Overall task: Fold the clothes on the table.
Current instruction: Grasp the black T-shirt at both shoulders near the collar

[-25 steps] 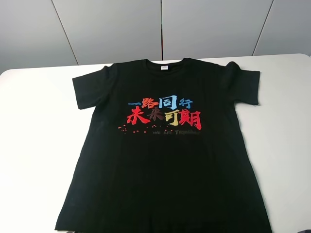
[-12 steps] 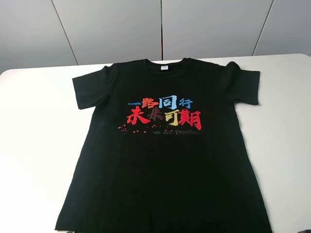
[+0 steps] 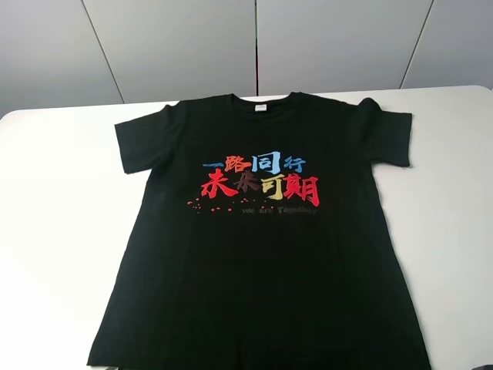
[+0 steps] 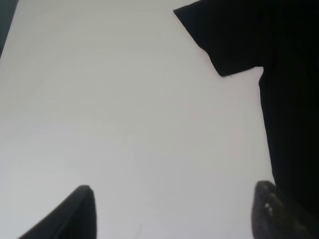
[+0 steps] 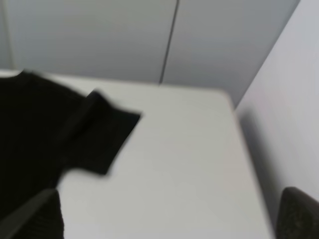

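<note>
One black T-shirt (image 3: 262, 262) lies flat and face up on the single white desk (image 3: 54, 231). It sits in the middle of the desk, with its collar toward 12 o'clock in the high view. Its hem runs off the picture's edge at 6 o'clock. Both of its two sleeves are spread out, one toward 10 o'clock (image 3: 146, 139) and one toward 2 o'clock (image 3: 385, 135). One small white neck label (image 3: 261, 109) shows inside the collar. The chest print (image 3: 260, 179) has two rows of four characters in blue, red and yellow. A scatter of red dots and one faint line of small lettering sit beneath them. Bare desk shows on both sides of the shirt, at 9 and at 3 o'clock. Behind the desk, at 12 o'clock, stand four grey wall panels (image 3: 177, 46).

No arm shows in the high view. The left wrist view shows the two left fingers (image 4: 79, 214) spread wide and released. Only white desk lies between them. One tip is over bare desk and the other is just beside the shirt's side edge. The right wrist view is blurred. The two right fingers (image 5: 299, 214) are likewise wide apart with nothing gripped. One is near a sleeve and the other is by the desk's right edge.
</note>
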Motion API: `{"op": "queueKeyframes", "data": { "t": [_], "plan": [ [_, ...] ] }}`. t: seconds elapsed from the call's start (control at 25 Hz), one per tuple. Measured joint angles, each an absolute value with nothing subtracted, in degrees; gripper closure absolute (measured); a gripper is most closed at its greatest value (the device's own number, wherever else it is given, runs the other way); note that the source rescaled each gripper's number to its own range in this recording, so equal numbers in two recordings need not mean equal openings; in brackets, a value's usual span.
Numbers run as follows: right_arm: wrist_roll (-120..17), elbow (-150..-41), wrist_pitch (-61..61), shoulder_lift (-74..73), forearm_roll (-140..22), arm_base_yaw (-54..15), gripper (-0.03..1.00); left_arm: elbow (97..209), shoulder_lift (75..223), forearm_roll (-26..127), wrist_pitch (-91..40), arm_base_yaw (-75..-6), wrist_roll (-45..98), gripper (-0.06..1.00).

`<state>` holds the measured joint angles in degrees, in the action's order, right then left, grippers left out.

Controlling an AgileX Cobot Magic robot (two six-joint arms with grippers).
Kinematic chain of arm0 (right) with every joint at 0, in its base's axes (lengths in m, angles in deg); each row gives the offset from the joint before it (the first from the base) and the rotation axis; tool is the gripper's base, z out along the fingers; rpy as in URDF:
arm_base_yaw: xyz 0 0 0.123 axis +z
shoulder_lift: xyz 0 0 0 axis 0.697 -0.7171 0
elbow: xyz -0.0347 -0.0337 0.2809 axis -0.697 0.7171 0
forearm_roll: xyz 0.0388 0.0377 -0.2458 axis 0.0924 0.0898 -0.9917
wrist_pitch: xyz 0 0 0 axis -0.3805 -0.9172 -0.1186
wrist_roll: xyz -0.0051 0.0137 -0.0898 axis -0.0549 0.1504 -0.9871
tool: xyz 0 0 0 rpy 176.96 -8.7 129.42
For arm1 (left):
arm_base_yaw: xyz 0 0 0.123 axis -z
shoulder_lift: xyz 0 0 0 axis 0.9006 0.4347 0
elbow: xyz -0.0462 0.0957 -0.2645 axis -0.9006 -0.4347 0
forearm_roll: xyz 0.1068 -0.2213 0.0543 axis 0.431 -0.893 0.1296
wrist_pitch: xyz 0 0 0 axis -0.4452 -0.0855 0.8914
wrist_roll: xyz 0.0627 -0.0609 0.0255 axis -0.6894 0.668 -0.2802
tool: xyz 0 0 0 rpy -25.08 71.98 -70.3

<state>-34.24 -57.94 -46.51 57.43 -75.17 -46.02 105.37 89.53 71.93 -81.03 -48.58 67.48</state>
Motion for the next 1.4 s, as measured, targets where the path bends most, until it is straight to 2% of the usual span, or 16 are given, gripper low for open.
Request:
{"op": "queueKeyframes", "data": {
  "t": [0.08, 0.16, 0.44, 0.64, 0.8, 1.0, 1.4],
  "plan": [
    [-34.24, -63.43, -45.10, 50.50, -77.95, -45.36, 0.11, 107.84, 96.25, 72.77, -78.38, -48.58, 65.38, 0.21],
    [-34.82, -68.42, -44.37, 42.47, -79.70, -44.81, 0.12, 110.12, 103.17, 73.22, -75.36, -48.58, 61.17, 0.25],
    [-46.79, -79.47, -43.43, 14.59, -80.27, -41.04, 0.12, 120.06, 130.79, 73.22, -64.58, -48.58, 53.22, 0.06],
    [-55.27, -81.36, -42.67, -1.83, -80.42, -35.36, 0.12, 130.67, 152.58, 71.86, -68.33, -48.45, 49.84, 0.06],
    [-60.20, -81.36, -42.36, -10.06, -77.49, -29.87, 0.12, 138.43, 165.20, 61.86, -72.53, -47.81, 37.79, 0.06],
    [-68.97, -81.38, -42.37, -17.39, -66.89, -27.15, 0.12, 146.31, 175.53, 56.80, -79.10, -42.51, 21.34, 0.06],
    [-80.83, -81.48, -43.42, -30.26, -59.67, -27.15, 0.12, 150.90, 184.91, 64.02, -81.42, -35.51, 10.27, 0.06]
  ]
}}
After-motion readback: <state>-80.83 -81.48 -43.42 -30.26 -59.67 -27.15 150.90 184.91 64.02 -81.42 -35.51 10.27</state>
